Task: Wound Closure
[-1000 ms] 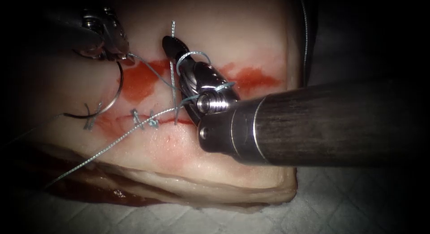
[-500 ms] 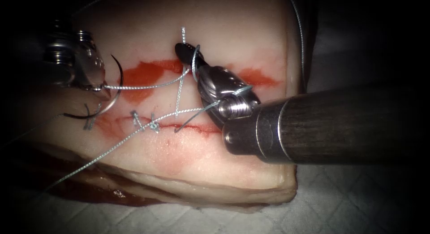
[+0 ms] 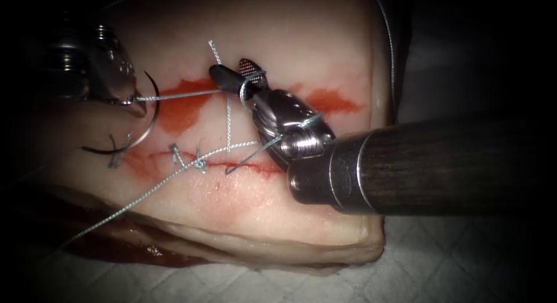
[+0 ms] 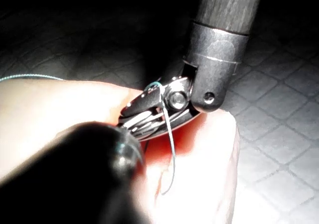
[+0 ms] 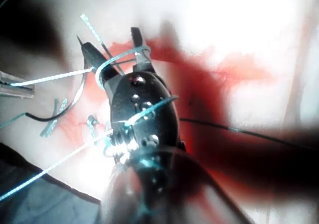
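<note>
Now, left end effector (image 3: 132,104): clenched on the thread (image 3: 180,95), beside the needle.
Right end effector (image 3: 235,74): jaws parted, thread looped around them, grasping nothing.
Needle (image 3: 149,114): lying free on the tissue (image 3: 301,42), left of the stitches.
Handling: thread thin, limp, slippery; grip it squarely between the jaw pads.

Right arm's tool over the tissue, wrapped in thread

The right arm's tool (image 4: 149,115) lies on the pale tissue (image 4: 209,184), its dark shaft toward 12 o'clock. Thread (image 4: 170,144) crosses its wrist and trails toward 6 o'clock over red fluid (image 4: 187,137). A dark blurred shaft (image 4: 75,174) sits at 7 o'clock.
</note>
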